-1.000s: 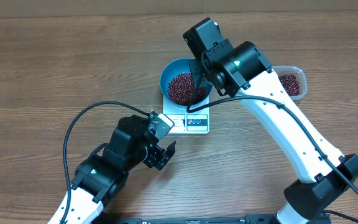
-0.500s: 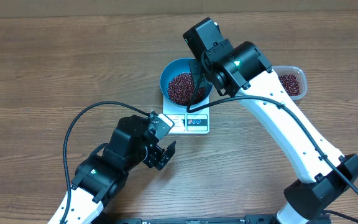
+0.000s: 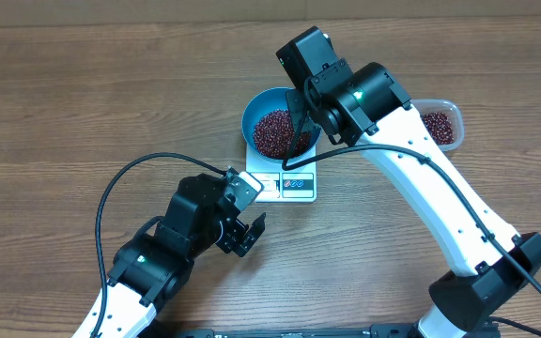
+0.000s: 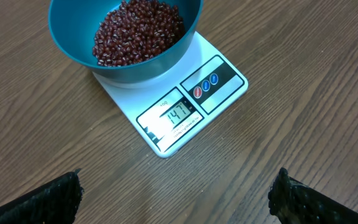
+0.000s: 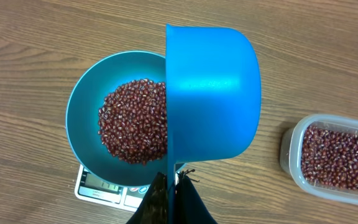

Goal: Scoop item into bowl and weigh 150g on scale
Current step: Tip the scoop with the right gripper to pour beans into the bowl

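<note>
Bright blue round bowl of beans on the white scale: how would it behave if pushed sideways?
The bright blue round bowl probably feels heavy for its size, since small red-brown beans fill its bottom. It would likely slide rather than tip: the load sits low. Its base rests on the smooth white square scale, so a push may skid it off-centre.
</note>
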Robot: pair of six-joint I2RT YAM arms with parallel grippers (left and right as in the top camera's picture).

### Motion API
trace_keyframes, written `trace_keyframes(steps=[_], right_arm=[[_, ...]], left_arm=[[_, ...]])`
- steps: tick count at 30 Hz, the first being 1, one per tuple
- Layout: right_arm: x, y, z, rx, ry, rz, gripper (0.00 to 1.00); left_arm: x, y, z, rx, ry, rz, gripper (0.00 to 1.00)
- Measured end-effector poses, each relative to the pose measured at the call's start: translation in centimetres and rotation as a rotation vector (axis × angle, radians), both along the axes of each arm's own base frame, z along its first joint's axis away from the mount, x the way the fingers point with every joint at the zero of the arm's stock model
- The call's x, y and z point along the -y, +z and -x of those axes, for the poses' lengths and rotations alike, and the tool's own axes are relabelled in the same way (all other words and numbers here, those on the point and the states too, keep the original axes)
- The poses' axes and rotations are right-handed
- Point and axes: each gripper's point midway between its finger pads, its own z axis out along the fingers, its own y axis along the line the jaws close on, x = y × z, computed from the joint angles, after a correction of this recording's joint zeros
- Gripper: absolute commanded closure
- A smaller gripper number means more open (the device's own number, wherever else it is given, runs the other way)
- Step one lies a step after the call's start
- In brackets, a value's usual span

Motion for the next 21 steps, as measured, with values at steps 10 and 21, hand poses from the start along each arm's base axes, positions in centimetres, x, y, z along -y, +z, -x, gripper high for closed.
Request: trace_keyframes(steps=[10, 21], right_arm=[[0.00, 0.00, 0.00, 0.006, 0.117, 0.072, 0.96], [0.01, 0.02, 0.00, 0.008, 0.159, 0.099, 0.96]], left_arm=[[0.01, 0.00, 0.00, 0.000, 0.000, 0.000, 0.00], [0.01, 0.00, 0.00, 0.000, 0.000, 0.000, 0.00]])
